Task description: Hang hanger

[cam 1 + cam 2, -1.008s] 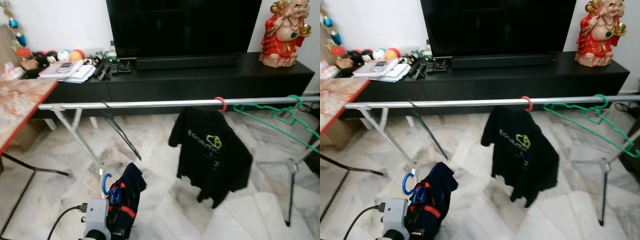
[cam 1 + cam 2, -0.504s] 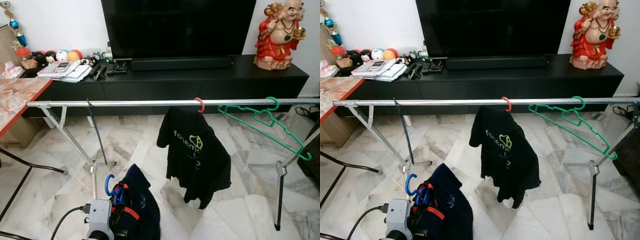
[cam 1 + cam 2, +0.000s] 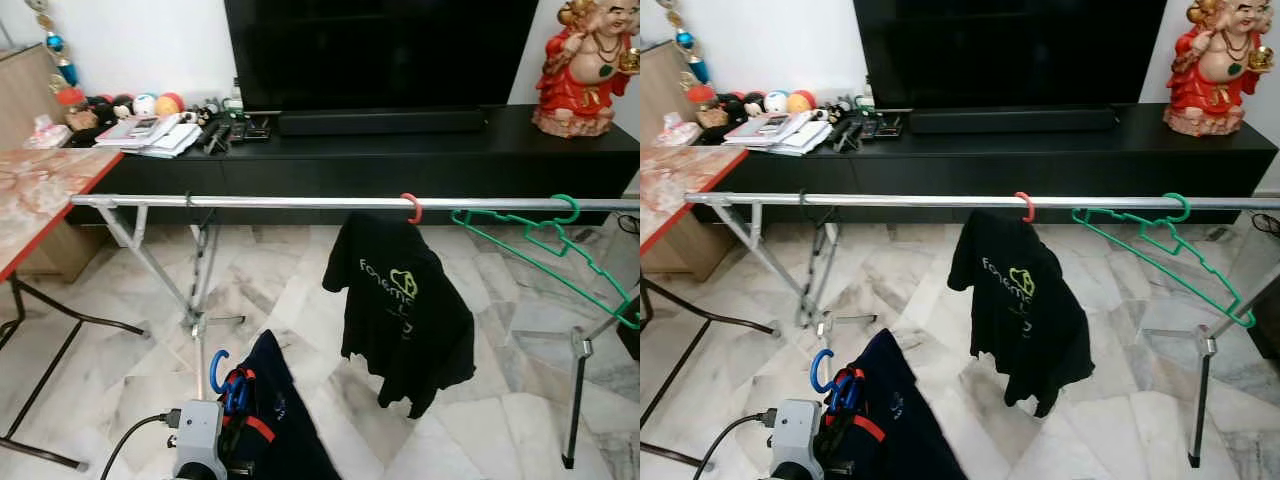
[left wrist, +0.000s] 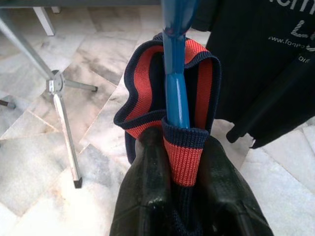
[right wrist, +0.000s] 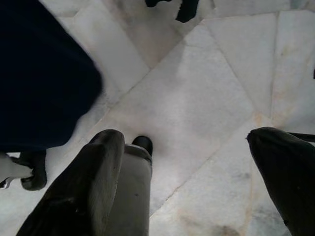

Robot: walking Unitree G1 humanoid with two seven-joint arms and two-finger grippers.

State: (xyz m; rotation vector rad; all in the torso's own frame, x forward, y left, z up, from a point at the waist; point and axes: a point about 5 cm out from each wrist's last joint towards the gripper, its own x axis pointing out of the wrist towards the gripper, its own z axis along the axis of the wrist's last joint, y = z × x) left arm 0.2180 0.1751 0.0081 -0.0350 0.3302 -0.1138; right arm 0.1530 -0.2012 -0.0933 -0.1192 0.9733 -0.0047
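My left gripper [image 4: 179,172] is shut on a blue hanger [image 3: 218,371] that carries a navy garment [image 3: 285,420] with a red-striped collar [image 4: 197,83]. It sits low at the bottom of the head views, below and in front of the silver rail [image 3: 300,203]. The blue hook [image 3: 821,368] points up. On the rail hang a black T-shirt [image 3: 405,305] on a red hanger [image 3: 411,207] and a bare green hanger [image 3: 555,250]. My right gripper [image 5: 192,177] is open, hanging over the marble floor.
The rail stands on folding metal legs [image 3: 195,300] at left and another leg [image 3: 575,390] at right. Behind it runs a black TV cabinet [image 3: 400,150] with a red statue [image 3: 590,65]. A marble-topped table [image 3: 40,200] is at my left.
The camera has shifted, so the rail and cabinet have slid a little right in view. The left gripper still holds the blue hanger low.
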